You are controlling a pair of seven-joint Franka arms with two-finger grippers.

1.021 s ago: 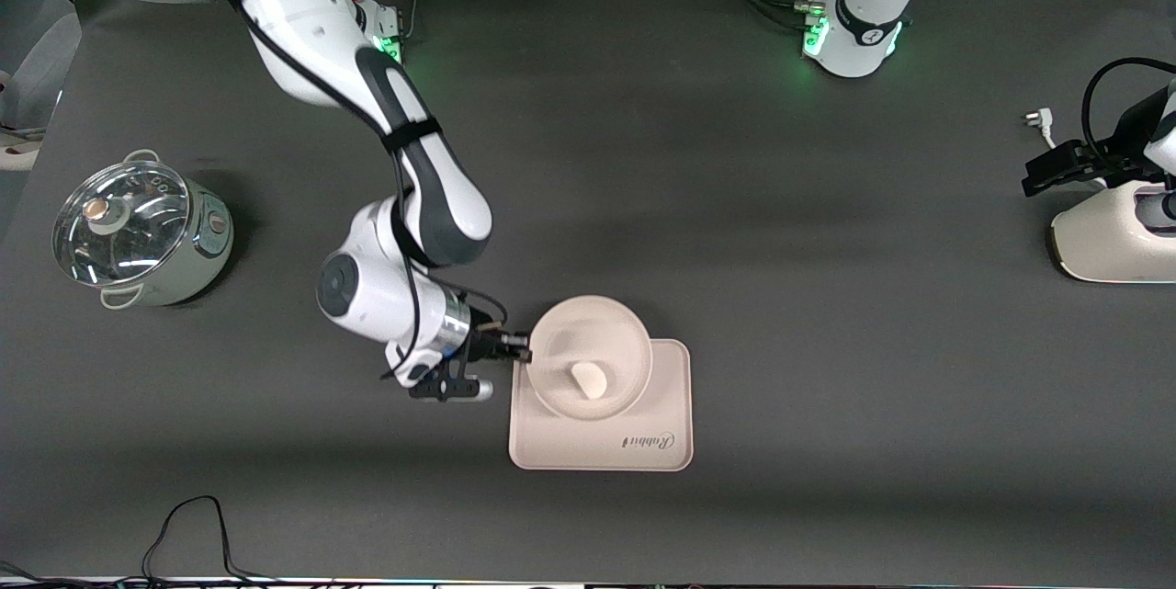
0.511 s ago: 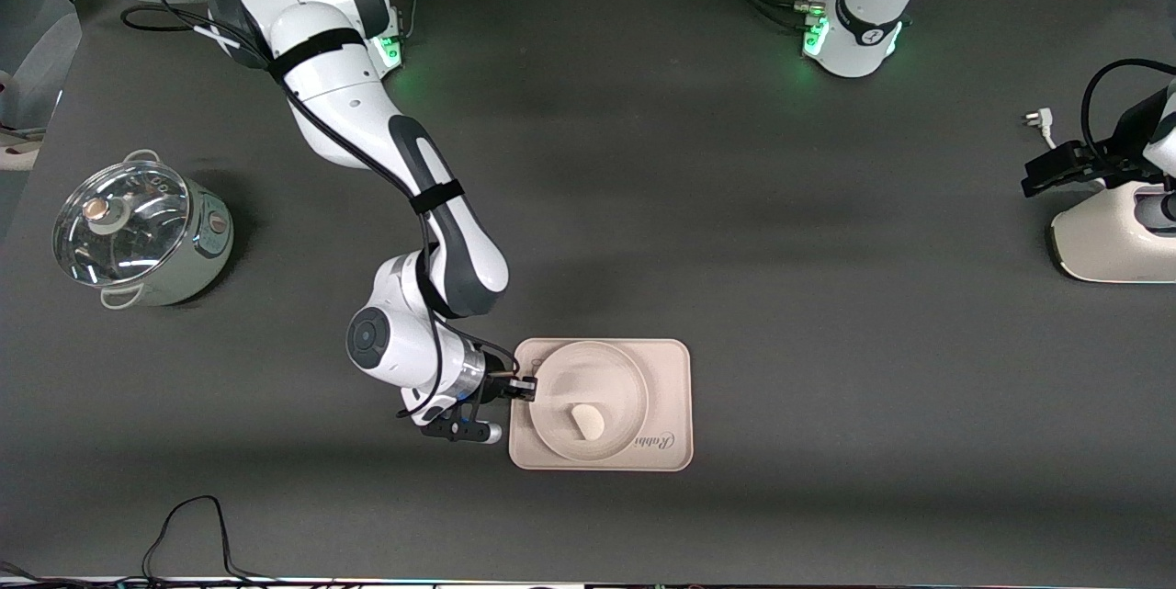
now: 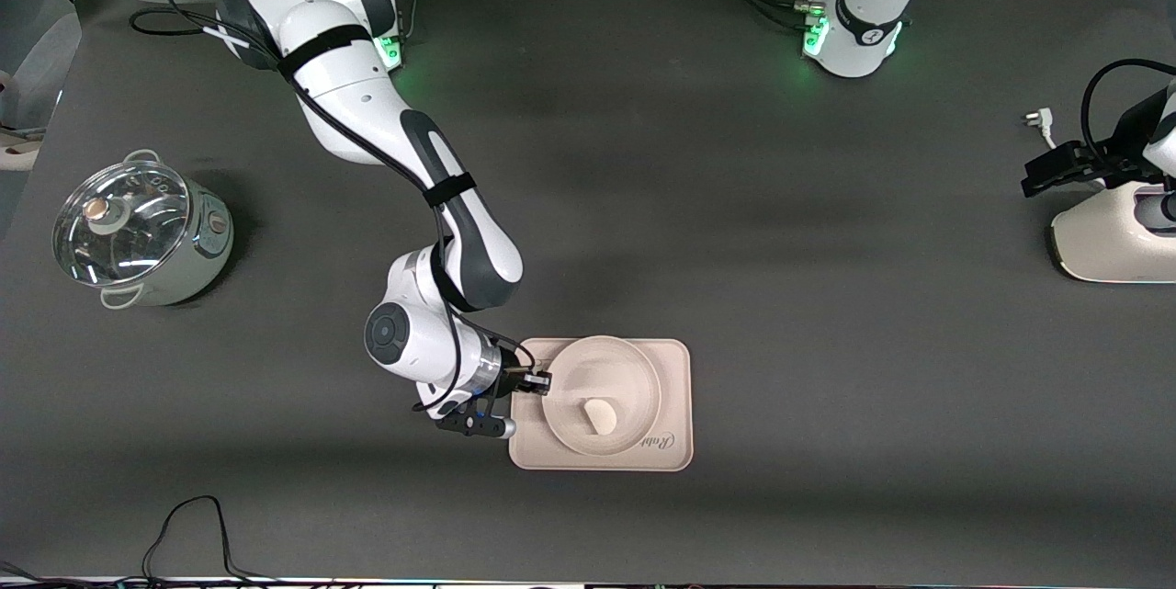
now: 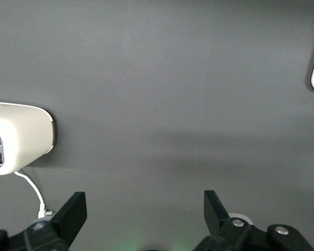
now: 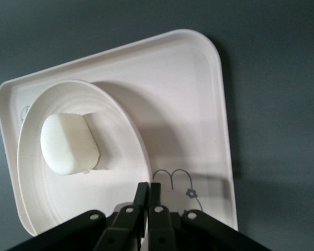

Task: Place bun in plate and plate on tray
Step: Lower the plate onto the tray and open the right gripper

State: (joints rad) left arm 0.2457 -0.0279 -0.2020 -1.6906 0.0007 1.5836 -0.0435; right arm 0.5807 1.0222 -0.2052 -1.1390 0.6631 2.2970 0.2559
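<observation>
While right gripper (image 3: 542,379) pinches plate (image 3: 625,364), tray (image 3: 675,368) beneath

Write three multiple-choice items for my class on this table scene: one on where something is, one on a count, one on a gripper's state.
1. Where is the bun?
A. in the plate
B. on the bare table
C. in the pot

2. How many things lie in the plate?
A. none
B. one
C. three

3. What is the right gripper doing?
A. hanging open over the pot
B. shut on the plate's rim
C. shut on the bun

Answers:
1 A, the bun sits inside the plate, which is over the tray.
2 B, only the bun shows there.
3 B, the right wrist view shows its fingers pinched together on the rim; the pot stands apart, toward the right arm's end.
</observation>
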